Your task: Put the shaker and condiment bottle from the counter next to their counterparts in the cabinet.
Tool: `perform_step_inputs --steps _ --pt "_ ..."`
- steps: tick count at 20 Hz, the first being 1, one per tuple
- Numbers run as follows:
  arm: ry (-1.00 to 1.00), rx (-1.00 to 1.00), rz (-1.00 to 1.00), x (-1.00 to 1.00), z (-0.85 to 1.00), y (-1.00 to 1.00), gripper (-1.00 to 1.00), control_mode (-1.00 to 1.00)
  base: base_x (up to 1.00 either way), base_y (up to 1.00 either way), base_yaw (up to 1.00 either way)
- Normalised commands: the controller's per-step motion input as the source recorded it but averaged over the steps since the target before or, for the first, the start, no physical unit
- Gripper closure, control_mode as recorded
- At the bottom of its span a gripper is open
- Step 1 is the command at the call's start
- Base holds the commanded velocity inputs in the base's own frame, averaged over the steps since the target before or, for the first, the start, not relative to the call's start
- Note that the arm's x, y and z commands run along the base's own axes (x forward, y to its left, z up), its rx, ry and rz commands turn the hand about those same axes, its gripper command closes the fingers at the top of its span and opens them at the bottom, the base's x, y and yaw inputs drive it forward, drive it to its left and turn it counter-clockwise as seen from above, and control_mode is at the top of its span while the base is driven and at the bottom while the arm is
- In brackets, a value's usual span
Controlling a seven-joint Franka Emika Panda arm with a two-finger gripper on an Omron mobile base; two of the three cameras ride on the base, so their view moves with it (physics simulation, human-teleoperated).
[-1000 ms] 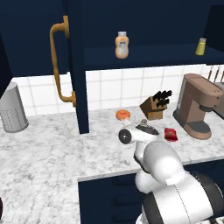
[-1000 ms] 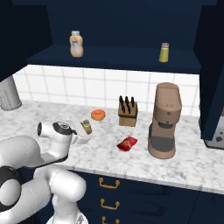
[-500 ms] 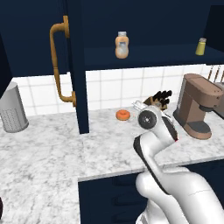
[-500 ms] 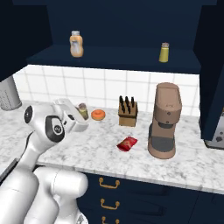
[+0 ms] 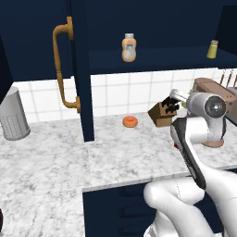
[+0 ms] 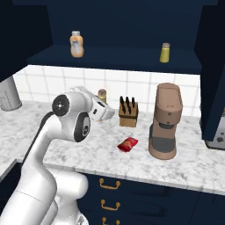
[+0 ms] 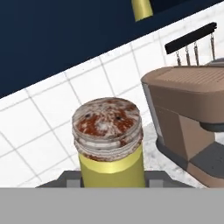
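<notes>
- Gripper is clamped on the shaker, lifted above the counter.
- Looks small, light and rigid, probably slick-sided.
- Low body grip seems sensible, since the cap could twist.

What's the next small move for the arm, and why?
Probably raise and carry the olive-yellow shaker with the grey cap toward the matching shaker on the navy cabinet shelf: the gripper is shut on it, lifted above the marbled counter.

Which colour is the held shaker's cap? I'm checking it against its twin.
Grey-silver mottled with rusty red, on the shaker; clearest in the hand view.
</notes>
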Motion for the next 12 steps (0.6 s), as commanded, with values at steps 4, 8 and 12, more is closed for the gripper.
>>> perform_step_inputs --steps 4,8,12 --pt "0.01 0.02 0.35 0.04 0.85 -0.63 1.0 -1.0 0.0 0.0 0.0" --pt "0.06 -0.08 0.32 0.01 0.52 -0.61 1.0 -1.0 0.0 0.0 0.0" --pt "0.0 -0.2 0.33 0.07 0.21 -0.66 1.0 -1.0 0.0 0.0 0.0"
